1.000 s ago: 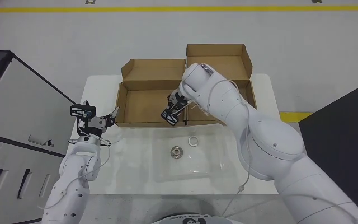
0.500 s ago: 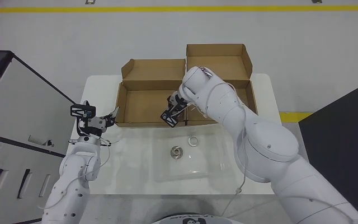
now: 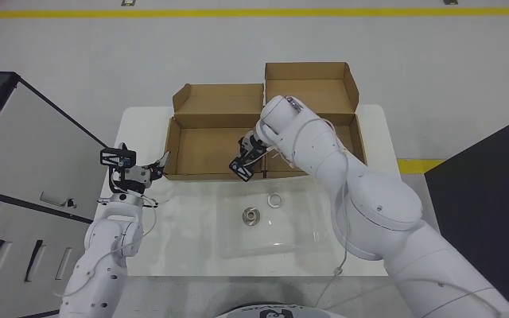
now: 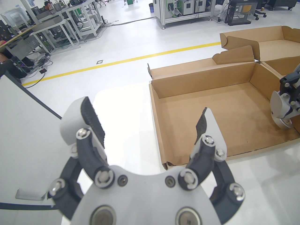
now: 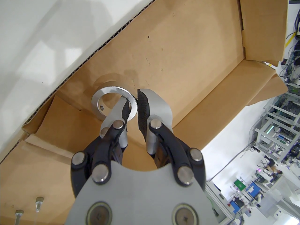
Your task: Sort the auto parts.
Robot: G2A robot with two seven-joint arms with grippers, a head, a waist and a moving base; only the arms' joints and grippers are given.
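On the table just in front of the cardboard box (image 3: 199,151), off its front right corner, a small metal hub (image 3: 251,215) and a white ring (image 3: 275,199) lie close together. Left of the box, the left gripper (image 4: 145,111) hangs with fingers spread wide, holding nothing. Inside the box, at that same corner, the right gripper (image 5: 133,99) pinches the rim of a metal ring (image 5: 112,89); a second box (image 3: 318,83) adjoins on the right.

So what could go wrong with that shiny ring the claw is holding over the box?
The right claw pinches the ring by just one bit of its thin rim, so it might slip or swing out early. It also hangs close to a corner of the box, so it could hit a wall and land crooked, or bounce when dropped.
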